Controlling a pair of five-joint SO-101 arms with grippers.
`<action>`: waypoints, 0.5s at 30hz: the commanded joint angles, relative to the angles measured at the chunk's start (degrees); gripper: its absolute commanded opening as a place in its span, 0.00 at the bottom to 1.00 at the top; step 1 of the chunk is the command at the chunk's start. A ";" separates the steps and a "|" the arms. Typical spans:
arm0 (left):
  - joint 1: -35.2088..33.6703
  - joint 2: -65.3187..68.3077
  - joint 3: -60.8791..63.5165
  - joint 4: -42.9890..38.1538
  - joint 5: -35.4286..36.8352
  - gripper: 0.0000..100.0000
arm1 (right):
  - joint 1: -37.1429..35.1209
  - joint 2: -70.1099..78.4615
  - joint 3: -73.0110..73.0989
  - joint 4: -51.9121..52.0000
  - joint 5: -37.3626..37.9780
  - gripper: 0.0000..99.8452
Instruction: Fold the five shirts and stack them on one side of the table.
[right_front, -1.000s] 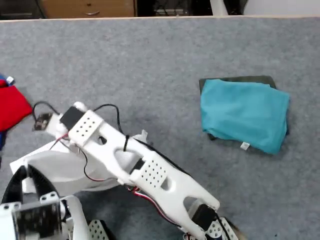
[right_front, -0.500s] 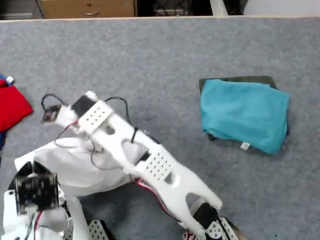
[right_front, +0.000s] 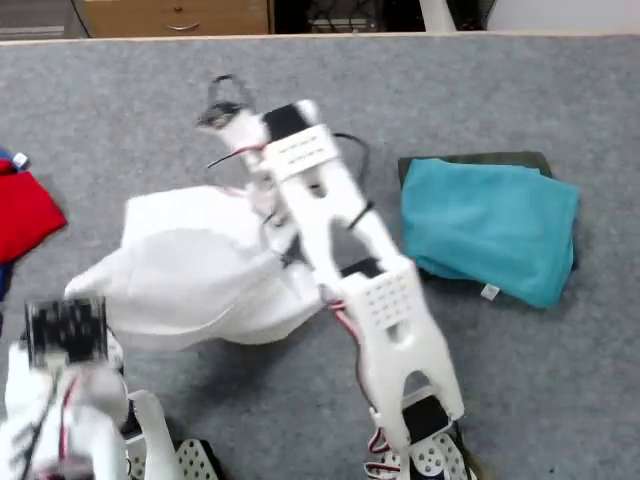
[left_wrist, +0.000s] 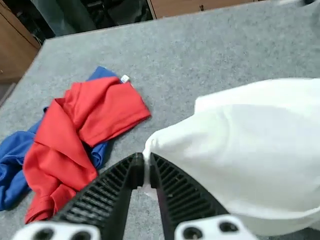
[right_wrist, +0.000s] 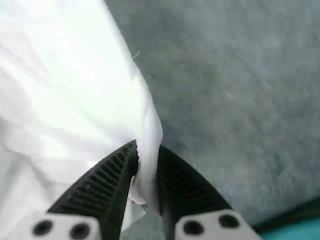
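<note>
We have the white shirt (right_front: 200, 270) pinched at two places: the left gripper (left_wrist: 143, 169) is clamped on one edge and the right gripper (right_wrist: 146, 167) on a fold of another. The cloth billows between them over the table (right_front: 420, 90), off centre toward 9 o'clock in the high view. Whether it hangs free of the surface we cannot tell. Its long axis runs from about 8 o'clock, at the left arm, up to between 2 and 3 o'clock, at the right arm. The next move, we judge, turns on the stack. The teal shirt (right_front: 490, 225) lies folded on a dark shirt (right_front: 520, 158) at 3 o'clock from the white one and apart from it. The right arm is the nearer of the two (the left would have to cross the whole cloth). The red shirt (left_wrist: 85, 115) lies crumpled over the blue shirt (left_wrist: 10, 175) out at 9 o'clock, neither folded. Against a second ago, the right arm has swung from lying low toward 10 o'clock to pointing near 12. The white shirt, then bunched under the arms at 7 o'clock, is now drawn out wide toward the middle. The stack and the red shirt have not shifted.
</note>
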 joint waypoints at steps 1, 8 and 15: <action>-0.40 9.67 1.80 -7.03 0.35 0.03 | 6.15 -7.96 9.19 0.53 -0.09 0.01; -8.84 36.13 -1.89 -16.44 -1.85 0.03 | 11.87 -19.21 34.51 0.53 5.27 0.01; -20.35 61.36 -9.01 -16.79 -13.54 0.03 | 9.58 -31.08 54.55 0.53 18.64 0.09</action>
